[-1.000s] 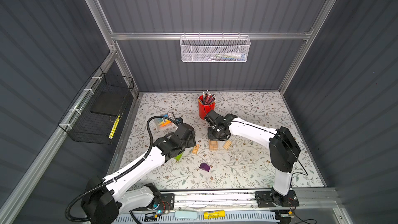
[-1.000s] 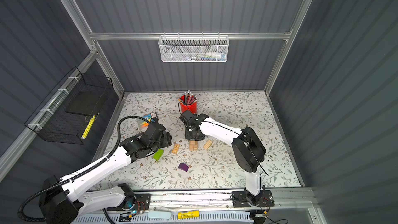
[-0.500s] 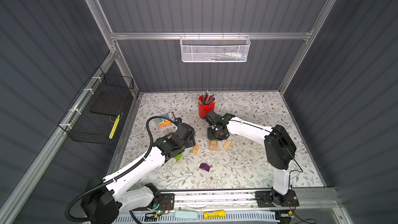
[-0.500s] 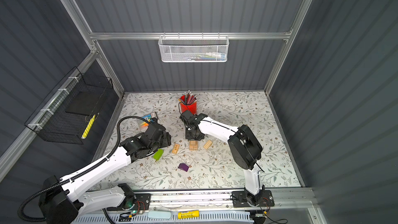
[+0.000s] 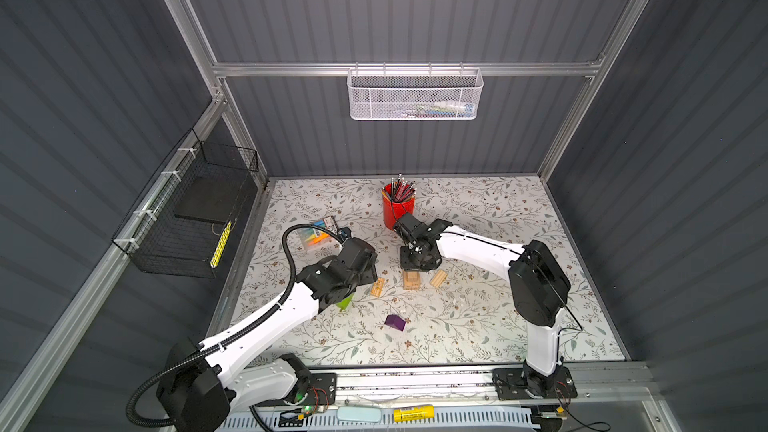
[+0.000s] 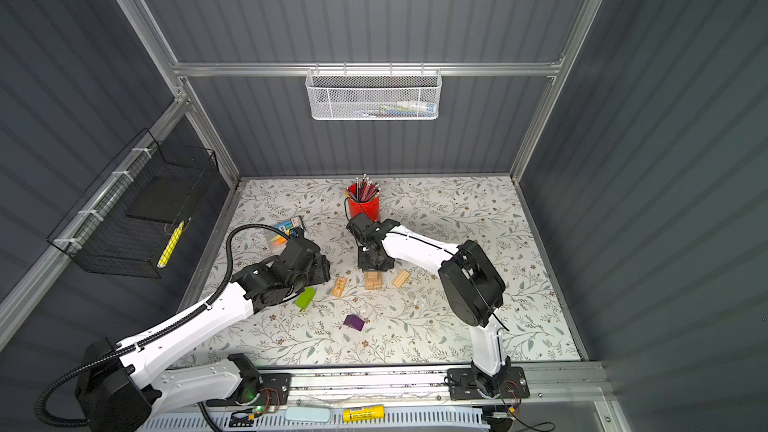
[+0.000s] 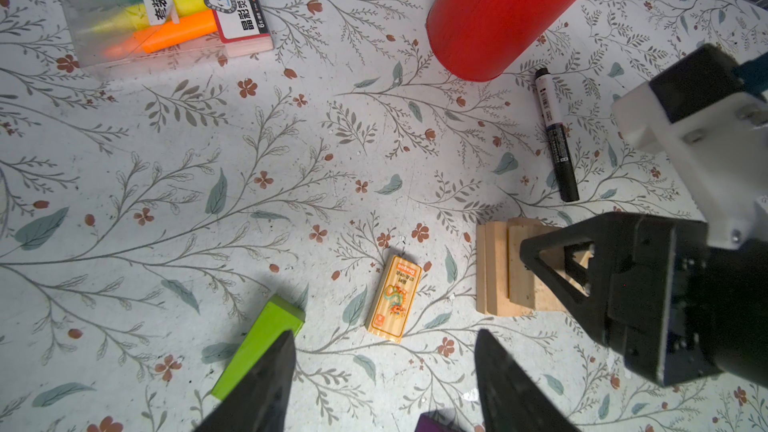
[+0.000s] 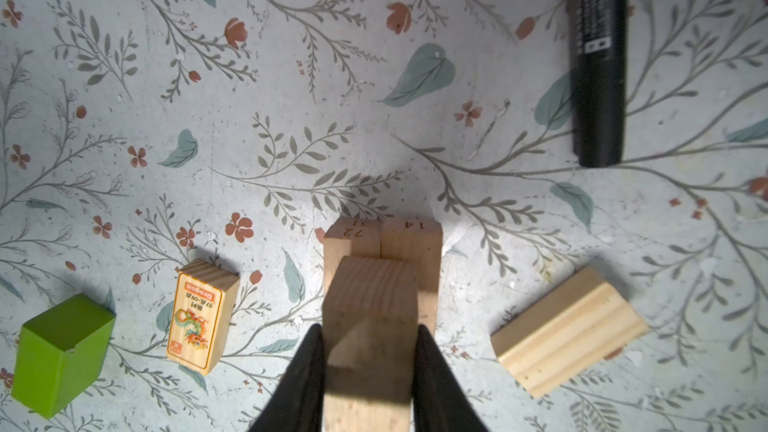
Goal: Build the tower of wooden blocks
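Tower (image 8: 409, 243): just two tan bricks side by side, mid-bench (image 5: 478, 209), near the red cup (image 5: 397, 211). My right pincer (image 8: 368, 332) is clamped on a third brick (image 8: 372, 288) over their seam; contact I cannot tell. Risk: let go off-centre or tilted, it rolls off or wedges the pair apart. My left pincer (image 7: 382, 334) hangs partly open, empty, above the dragon-printed brick (image 7: 395, 297); swinging inward could clip the base.

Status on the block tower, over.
Left gripper open, empty, near the green block. Right gripper shut on a tan block over the two-block base. Black marker lies clear of the base.
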`<state>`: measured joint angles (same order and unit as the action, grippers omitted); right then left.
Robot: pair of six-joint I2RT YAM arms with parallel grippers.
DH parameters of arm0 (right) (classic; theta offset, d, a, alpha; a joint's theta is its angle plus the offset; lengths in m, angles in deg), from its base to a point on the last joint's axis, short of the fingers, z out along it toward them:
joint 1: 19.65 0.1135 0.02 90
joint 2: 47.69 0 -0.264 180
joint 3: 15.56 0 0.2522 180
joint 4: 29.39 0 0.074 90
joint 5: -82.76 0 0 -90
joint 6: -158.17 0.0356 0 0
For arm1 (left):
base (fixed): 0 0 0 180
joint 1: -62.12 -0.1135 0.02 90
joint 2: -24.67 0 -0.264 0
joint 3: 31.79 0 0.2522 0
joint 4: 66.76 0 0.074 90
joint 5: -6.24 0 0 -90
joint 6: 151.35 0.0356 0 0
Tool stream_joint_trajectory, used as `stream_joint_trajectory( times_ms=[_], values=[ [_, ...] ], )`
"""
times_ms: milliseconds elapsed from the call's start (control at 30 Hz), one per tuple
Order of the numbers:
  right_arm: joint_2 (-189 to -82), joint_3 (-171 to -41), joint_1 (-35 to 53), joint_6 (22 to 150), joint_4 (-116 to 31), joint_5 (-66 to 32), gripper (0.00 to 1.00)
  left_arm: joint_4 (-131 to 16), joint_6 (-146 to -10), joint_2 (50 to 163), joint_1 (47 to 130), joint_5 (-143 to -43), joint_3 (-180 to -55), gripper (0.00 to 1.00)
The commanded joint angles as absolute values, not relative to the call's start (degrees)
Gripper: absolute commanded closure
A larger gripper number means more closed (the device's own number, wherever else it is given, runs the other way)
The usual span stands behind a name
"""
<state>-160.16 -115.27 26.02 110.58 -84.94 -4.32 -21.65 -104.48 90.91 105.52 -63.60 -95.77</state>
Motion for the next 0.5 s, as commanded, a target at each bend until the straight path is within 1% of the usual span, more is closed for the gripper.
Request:
stream_joint_trajectory(
  times_ms=[0,300,467],
  values=[
    [-161.1,-116.1,25.8,111.3,-85.3,-4.1,0.70,-20.4,-105.1,91.5,105.0,-62.8,-95.6,0.31],
    [-162.0,-116.2,25.8,111.3,-85.5,-3.7,0.69,-20.4,-105.0,91.6,105.0,-62.9,-95.6,0.31],
    [-162.0,-116.0,25.8,111.3,-85.4,-4.0,0.64,-20.5,-105.0,91.7,105.0,-63.0,-95.5,0.30]
  ],
)
